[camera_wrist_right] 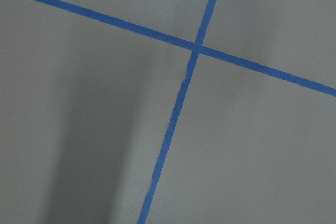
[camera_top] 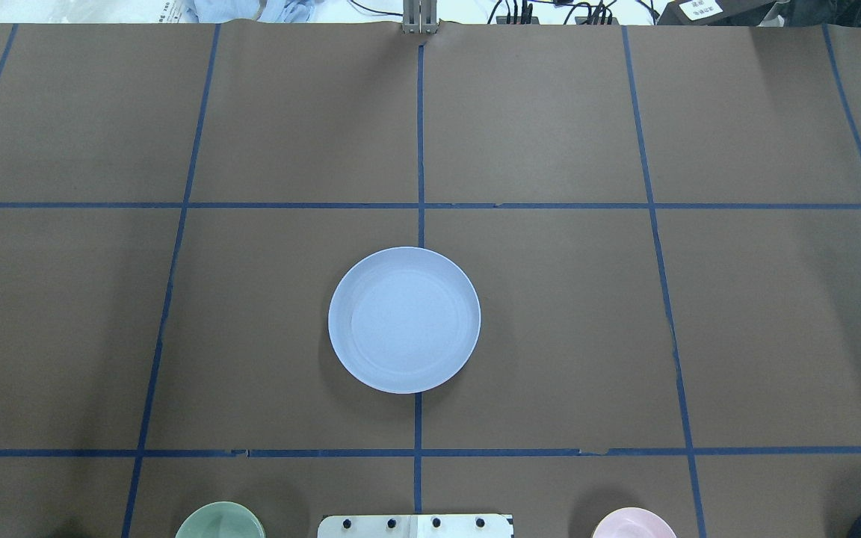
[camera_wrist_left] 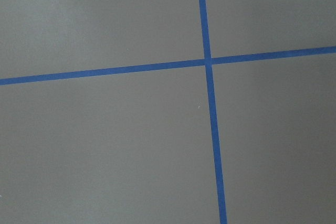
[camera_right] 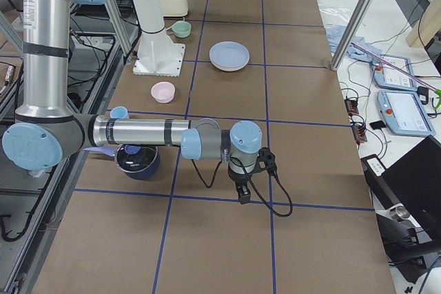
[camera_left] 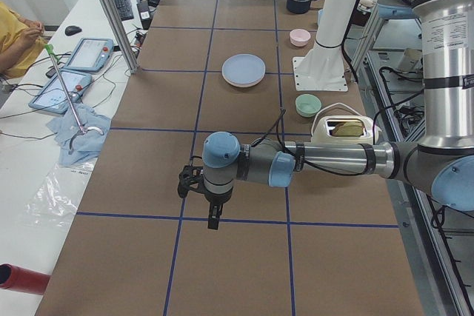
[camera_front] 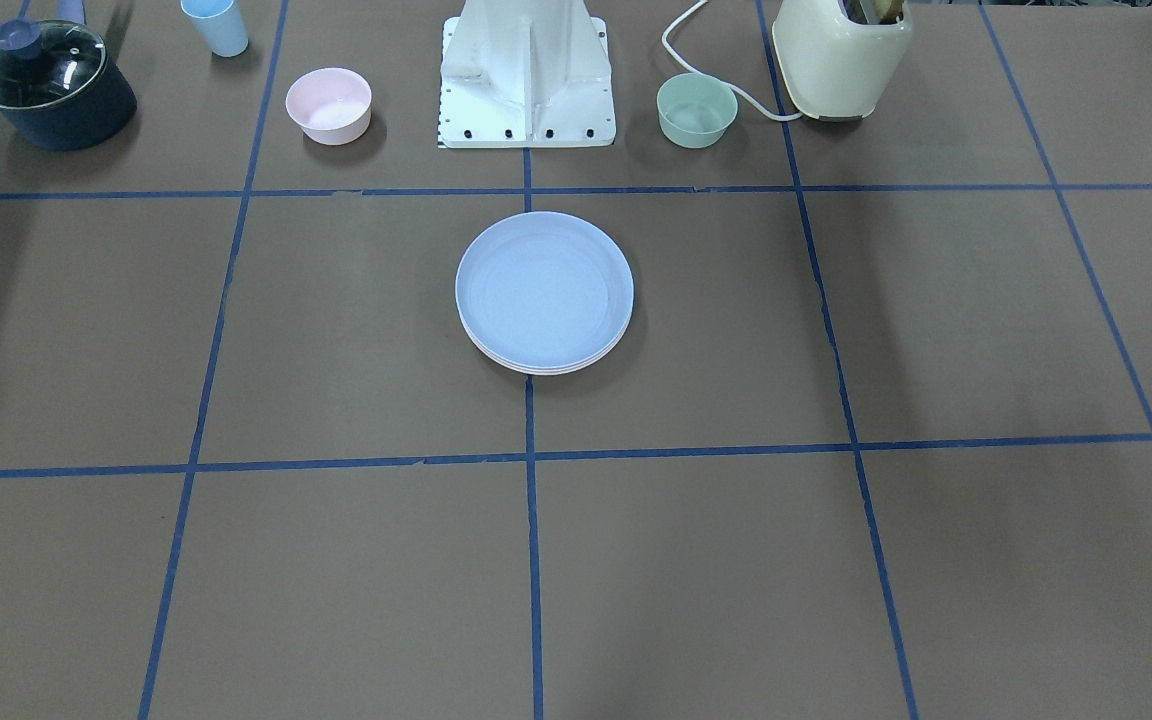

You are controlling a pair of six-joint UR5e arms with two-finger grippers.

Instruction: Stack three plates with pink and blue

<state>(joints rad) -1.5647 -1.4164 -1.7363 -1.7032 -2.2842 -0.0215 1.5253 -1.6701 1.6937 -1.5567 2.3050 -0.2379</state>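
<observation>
Left gripper [camera_left: 212,209]: nearest in the exterior left view, pointing down over a tape line, well apart from the plates. Fingers released or clenched? Cannot tell; it carries nothing visible. Its wrist camera shows only brown table cover and blue tape.

Right gripper [camera_right: 242,194]: same posture at the opposite end of the table, nothing in it, finger state likewise not readable.

Mid-table: round, matte light blue plate [camera_front: 544,290] on top of the stack, over the centre tape line. It holds nothing. Two paler rims [camera_front: 541,369] show under its operator-side edge; their exact colours I cannot tell.

Risk, as I judge it: the stack looks finished. The lower rims peek out on one side, so the nesting may be slightly off. An arm swinging low back across the centre could nudge the top plate askew.

Far row by the robot base:
- Small deep pink bowl [camera_front: 328,104]: looks empty.
- Small mint-green bowl [camera_front: 696,109]: looks empty.
- Pale blue cup [camera_front: 216,25]: inside not readable.
- Dark blue pot with glass lid [camera_front: 51,85]: lid on, contents unclear.
- Cream toaster [camera_front: 841,55]: something brownish in the slot.
</observation>
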